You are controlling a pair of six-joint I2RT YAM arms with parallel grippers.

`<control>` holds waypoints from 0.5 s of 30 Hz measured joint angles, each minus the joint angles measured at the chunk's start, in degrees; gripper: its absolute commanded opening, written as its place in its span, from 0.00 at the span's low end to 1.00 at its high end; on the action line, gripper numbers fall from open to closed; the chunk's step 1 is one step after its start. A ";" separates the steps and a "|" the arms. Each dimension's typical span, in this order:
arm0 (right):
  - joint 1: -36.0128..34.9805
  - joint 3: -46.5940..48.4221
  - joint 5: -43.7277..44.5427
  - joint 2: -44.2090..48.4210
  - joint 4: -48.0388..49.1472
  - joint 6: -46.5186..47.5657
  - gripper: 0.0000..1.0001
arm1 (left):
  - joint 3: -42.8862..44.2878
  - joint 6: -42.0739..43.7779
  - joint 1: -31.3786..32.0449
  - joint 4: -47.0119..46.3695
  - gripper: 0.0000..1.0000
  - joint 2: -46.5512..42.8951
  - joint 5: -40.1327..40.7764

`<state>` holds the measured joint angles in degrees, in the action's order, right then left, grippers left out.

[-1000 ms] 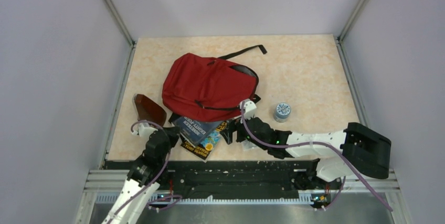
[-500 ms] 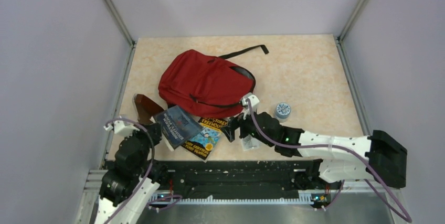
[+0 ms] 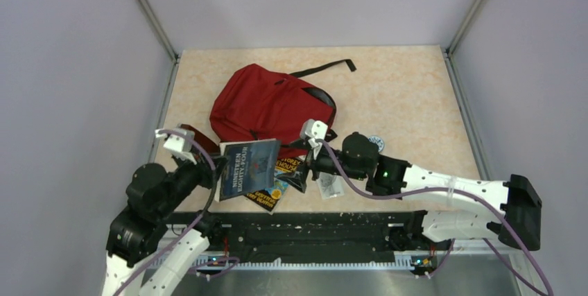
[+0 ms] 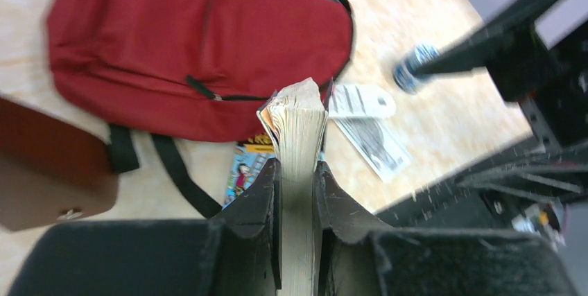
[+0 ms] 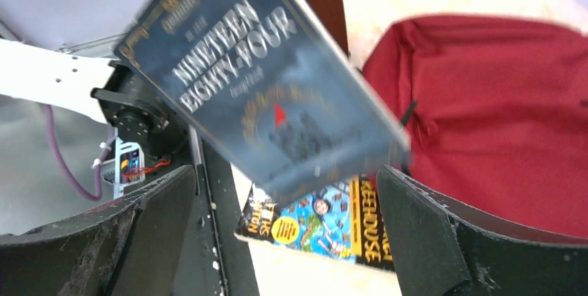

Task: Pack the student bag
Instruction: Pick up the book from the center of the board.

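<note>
Your left gripper (image 4: 298, 171) has just lifted the dark-blue paperback book (image 3: 248, 168) off the beige table (image 3: 416, 88), clamped tight and ready for packing; your right gripper (image 5: 284, 171) gapes empty. The red fabric backpack (image 3: 267, 105) lies just beyond, seemingly unzipped.

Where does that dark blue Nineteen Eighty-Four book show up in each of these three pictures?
Top external: book lower left of centre, at the near edge of the red bag.
Left wrist: book edge-on, bottom centre, clamped in the left pincer; bag behind it.
Right wrist: book cover tilted across the upper middle; bag at right.
Shared landmark: the bag.
</note>
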<state>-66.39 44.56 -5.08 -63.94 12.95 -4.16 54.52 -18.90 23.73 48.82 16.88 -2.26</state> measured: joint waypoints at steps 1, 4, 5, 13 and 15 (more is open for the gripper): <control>0.00 1.29 -1.42 -0.35 -0.48 1.55 0.99 | 0.33 1.11 0.00 -0.04 0.00 1.40 -2.27; 0.00 5.03 -5.38 -1.25 -1.38 6.14 0.99 | 0.68 4.04 0.00 -0.57 0.00 5.95 -11.43; 0.00 5.95 -6.38 -1.44 -1.97 7.30 0.99 | 0.68 4.70 0.00 -0.87 0.00 7.10 -14.16; 0.20 10.19 -12.37 -4.39 -8.94 12.61 0.98 | 0.63 7.48 0.00 -7.50 0.00 11.80 -33.79; 0.59 10.75 -14.23 -5.55 -11.26 12.70 0.93 | 0.63 7.80 0.00 -8.74 0.00 12.70 -37.31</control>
<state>-65.80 55.31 -19.31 -69.49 1.69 8.54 55.16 -11.09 23.73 40.07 29.58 -39.57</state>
